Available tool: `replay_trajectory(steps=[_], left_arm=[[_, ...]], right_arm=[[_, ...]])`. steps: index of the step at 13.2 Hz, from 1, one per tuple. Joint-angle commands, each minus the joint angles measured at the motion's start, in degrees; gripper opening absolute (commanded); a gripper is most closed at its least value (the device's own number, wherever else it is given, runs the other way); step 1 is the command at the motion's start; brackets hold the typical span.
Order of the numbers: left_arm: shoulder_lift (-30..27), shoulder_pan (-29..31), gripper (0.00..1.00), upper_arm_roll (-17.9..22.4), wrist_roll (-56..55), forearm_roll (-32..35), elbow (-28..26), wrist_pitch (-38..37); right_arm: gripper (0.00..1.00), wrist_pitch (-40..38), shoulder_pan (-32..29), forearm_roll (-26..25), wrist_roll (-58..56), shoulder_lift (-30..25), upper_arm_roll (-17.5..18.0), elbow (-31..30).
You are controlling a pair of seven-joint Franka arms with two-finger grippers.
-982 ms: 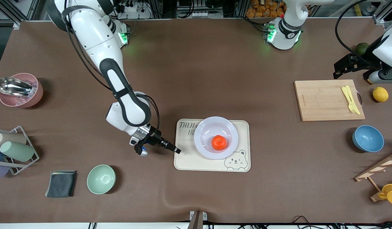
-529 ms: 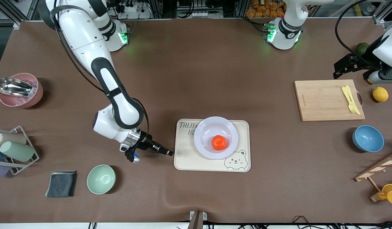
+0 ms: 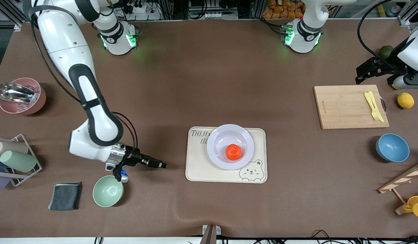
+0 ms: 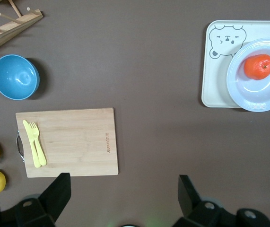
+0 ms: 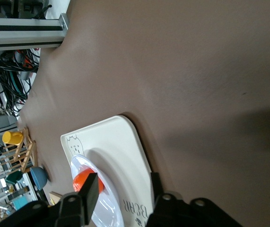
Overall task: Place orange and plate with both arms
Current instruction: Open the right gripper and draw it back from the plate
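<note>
I see the orange [image 3: 233,151] sitting in the plate [image 3: 218,137], a little off its centre toward the side nearer the front camera; the plate rests on a cream tray [image 3: 198,171] with a bear drawing, about midway along the brown surface [image 3: 209,78]; the left wrist view shows the same stack, orange [image 4: 258,66] in plate [image 4: 241,94] on tray [image 4: 210,80]; my right tool [image 3: 158,165] hangs low over bare surface between the tray and a pale green bowl [image 3: 107,191], pointing toward the tray and holding nothing; in the right wrist view its fingers [image 5: 91,189] stand spread with a clear gap, and the orange [image 5: 80,178] shows just past one of them; my left tool [image 3: 360,76] waits over the left arm's end of the surface, above the edge of a wooden cutting board [image 3: 344,106] that carries a yellow fork [image 3: 374,107]; its own wrist view shows its two fingers [image 4: 59,191] wide apart and empty over the board [image 4: 73,142]; a blue bowl [image 3: 392,147] lies nearer the front camera than the board, a yellow lemon [image 3: 405,100] lies beside the board, and a dark green fruit [image 3: 385,51] sits farther from the front camera.
</note>
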Motion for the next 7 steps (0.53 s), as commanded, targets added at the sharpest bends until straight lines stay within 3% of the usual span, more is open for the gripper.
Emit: replay_trajectory(steps=[1, 4, 7], left_arm=[[-0.54, 0.38, 1.0, -0.19, -0.79, -1.24, -0.46, 0.57], [-0.28, 0.65, 1.0, -0.19, -0.79, -1.24, -0.45, 0.57], [-0.28, 0.65, 1.0, -0.19, -0.79, -1.24, -0.45, 0.57]], right_arm=[[0.54, -5.52, -3.82, -8.16, 2.02, -1.06, 0.96, 2.27], [0.58, -10.36, -7.77, -12.39, 1.75, -0.97, 0.96, 4.29], [0.64, -18.07, -10.24, -21.97, 1.84, -0.97, 1.05, 9.21]])
